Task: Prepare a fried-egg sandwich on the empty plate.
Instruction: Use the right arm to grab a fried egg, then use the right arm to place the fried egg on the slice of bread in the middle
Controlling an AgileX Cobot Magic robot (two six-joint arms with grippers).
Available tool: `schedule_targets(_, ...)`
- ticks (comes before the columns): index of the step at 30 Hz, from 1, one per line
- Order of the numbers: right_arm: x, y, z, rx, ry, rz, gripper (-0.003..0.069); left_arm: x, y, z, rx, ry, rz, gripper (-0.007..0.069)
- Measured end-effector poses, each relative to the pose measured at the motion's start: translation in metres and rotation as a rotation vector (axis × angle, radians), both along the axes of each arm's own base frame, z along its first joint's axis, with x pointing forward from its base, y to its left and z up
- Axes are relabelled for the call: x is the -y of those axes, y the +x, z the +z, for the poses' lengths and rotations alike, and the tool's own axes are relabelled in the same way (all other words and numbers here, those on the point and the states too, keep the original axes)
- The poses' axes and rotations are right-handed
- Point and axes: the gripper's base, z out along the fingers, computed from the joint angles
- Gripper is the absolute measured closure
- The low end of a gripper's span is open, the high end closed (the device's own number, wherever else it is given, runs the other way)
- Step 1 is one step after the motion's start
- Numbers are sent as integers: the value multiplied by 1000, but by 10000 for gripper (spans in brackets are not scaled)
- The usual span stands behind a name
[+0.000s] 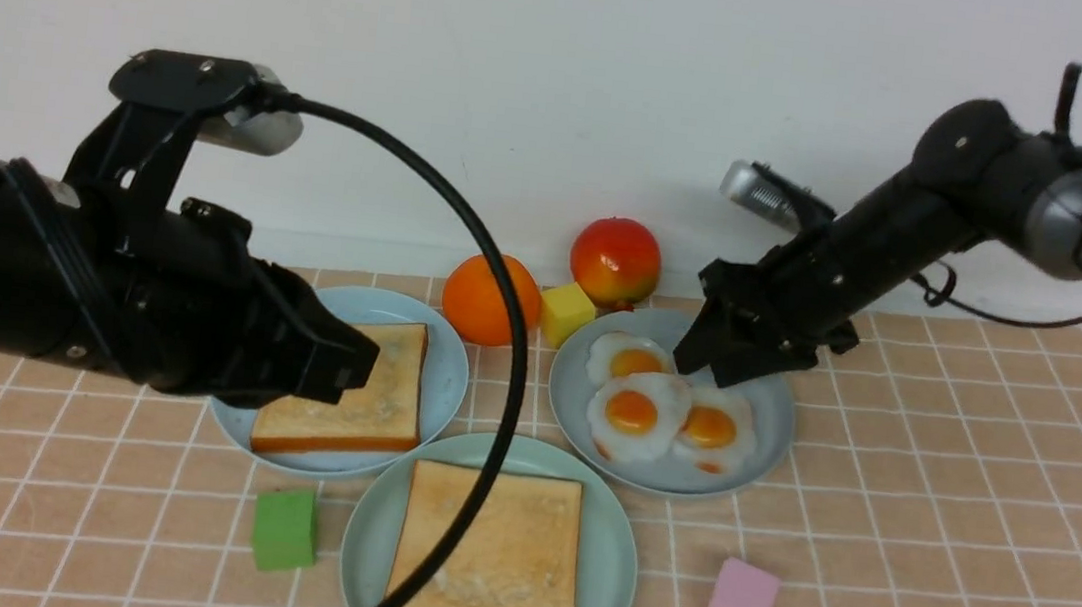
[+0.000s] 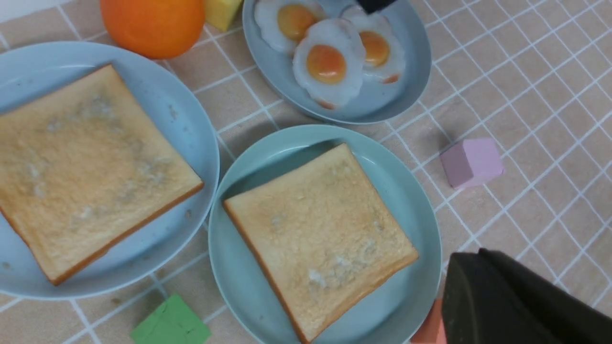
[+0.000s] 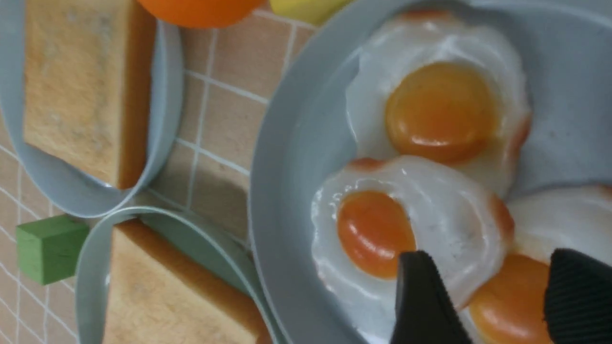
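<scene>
Front view: mint-green plate (image 1: 623, 554) at 6 o'clock on the desk (image 1: 928, 545), with one toast (image 1: 495, 550) lying flat on it. Light blue plate (image 1: 445, 374) sits at its 10 o'clock, rims close together, and carries the second toast (image 1: 375, 397). Grey-blue plate (image 1: 762, 447) at its 2 o'clock holds three fried eggs, and the front egg (image 1: 635, 414) overlaps the other two. Left jaws clenched, black tip (image 1: 344, 363) in front of the middle of the second toast; contact, cannot tell. Right jaws released, fingertips (image 3: 423, 296) spread above the eggs, one over the front egg's white, the other over the neighbour egg (image 1: 711, 430); touching or not, cannot tell. Orange (image 1: 486, 298), yellow block (image 1: 565, 311) and red-yellow fruit (image 1: 616, 259) sit at 12 o'clock by the wall. Green block (image 1: 284, 528) at 9 o'clock of the mint-green plate, pink block (image 1: 741, 601) at 3 o'clock.
</scene>
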Motion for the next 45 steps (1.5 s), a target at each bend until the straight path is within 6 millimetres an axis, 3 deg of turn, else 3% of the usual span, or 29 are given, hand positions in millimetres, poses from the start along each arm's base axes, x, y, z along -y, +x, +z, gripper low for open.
schedule_targets(7,-7,3,-19,-33,41,-15,293,-1,0,-1,9,29,-7,638)
schedule_targets(17,-11,4,-26,-44,57,-15,301,-2,0,-1,12,40,-10,638)
schedule_targets(23,-11,4,-27,-44,60,-19,379,-2,0,-1,12,41,-10,638)
schedule_targets(28,-11,5,-28,-45,59,-19,563,-2,0,-2,12,43,-11,637)
schedule_targets(30,-11,4,-28,-46,62,-19,602,-2,0,-2,12,43,-11,637)
schedule_targets(34,-11,4,-26,-44,63,-19,603,-2,0,-2,14,48,-12,636)
schedule_targets(39,-11,3,-8,-8,70,-19,603,-2,0,-2,15,54,-13,632)
schedule_targets(42,-11,0,15,40,80,-8,603,-3,0,-2,18,64,-15,629)
schedule_targets(45,-11,-10,54,105,99,32,603,-3,0,-3,22,74,-17,627)
